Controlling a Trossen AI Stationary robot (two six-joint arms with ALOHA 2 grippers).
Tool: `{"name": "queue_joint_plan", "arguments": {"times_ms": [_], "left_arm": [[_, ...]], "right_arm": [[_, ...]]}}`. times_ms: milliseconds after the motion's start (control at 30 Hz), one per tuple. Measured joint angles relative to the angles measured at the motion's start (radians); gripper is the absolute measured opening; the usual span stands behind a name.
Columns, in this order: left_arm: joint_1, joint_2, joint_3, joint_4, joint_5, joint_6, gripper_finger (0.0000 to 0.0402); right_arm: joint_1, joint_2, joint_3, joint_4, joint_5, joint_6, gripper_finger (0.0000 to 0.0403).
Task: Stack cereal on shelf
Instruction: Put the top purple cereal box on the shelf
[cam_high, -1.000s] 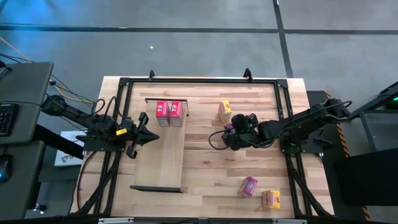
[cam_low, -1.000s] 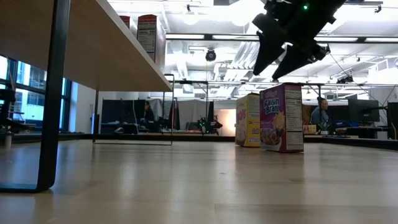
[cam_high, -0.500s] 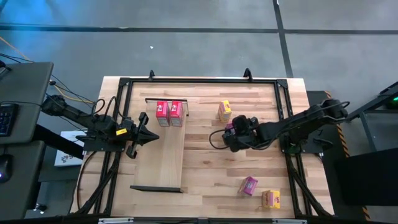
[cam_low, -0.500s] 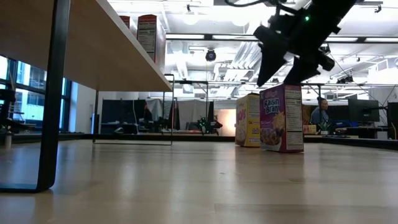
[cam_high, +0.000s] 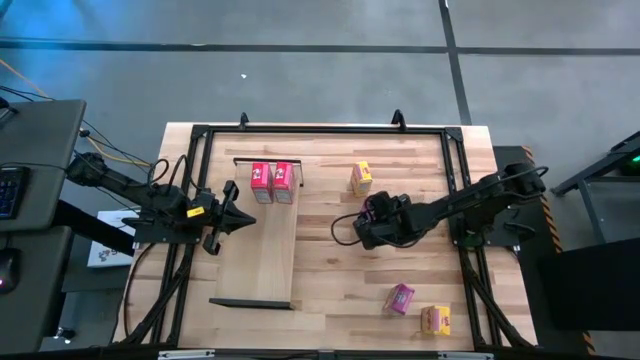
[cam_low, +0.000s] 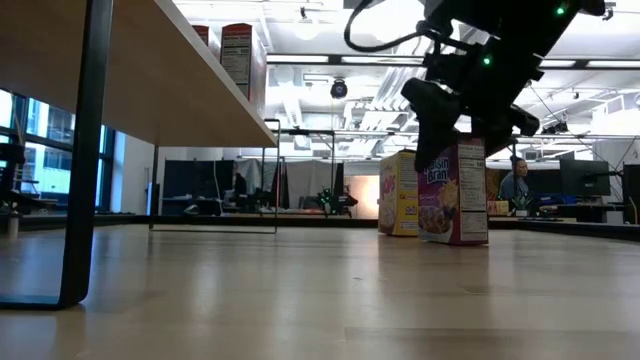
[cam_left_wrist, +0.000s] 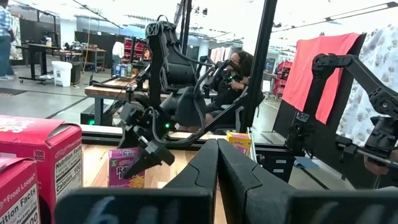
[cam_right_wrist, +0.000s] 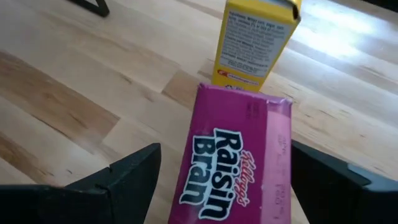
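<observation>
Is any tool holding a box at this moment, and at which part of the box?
Nothing is held yet. The right tool is open, with its fingers on either side of the upright pink box, not closed on it. The left tool is shut and empty.

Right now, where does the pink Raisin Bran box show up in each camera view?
High view: mostly hidden under the right gripper, right of centre.
Low view: Raisin Bran box standing upright right of centre, the gripper coming down over it.
Left wrist view: low, left of centre.
Right wrist view: centre, between open jaws.
Shared landmark: yellow box just beyond it.
</observation>
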Motion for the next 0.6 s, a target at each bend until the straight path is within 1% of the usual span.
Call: {"name": "queue_joint_plan", "arguments": {"times_ms": [133, 233, 367, 500, 600], "left_arm": [[0.000, 0.000, 0.000, 0.000, 0.000, 0.000, 0.0000], [0.000, 0.000, 0.000, 0.000, 0.000, 0.000, 0.0000], [0.000, 0.000, 0.000, 0.000, -0.003, 0.007, 0.0000], [0.000, 0.000, 0.000, -0.003, -0.035, 0.009, 0.0000], [0.000, 0.000, 0.000, -0.008, -0.050, 0.009, 0.0000]], "right_arm": [[0.000, 0.006, 0.000, 0.000, 0.001, 0.017, 0.0306], [0.000, 0.006, 0.000, 0.000, 0.002, 0.019, 0.0287], [0.000, 0.006, 0.000, 0.000, 0.001, 0.018, 0.0249], [0.000, 0.002, 0.000, -0.005, -0.008, -0.001, 0.0208], [0.000, -0.006, 0.002, -0.010, -0.033, -0.022, 0.0182]]}}
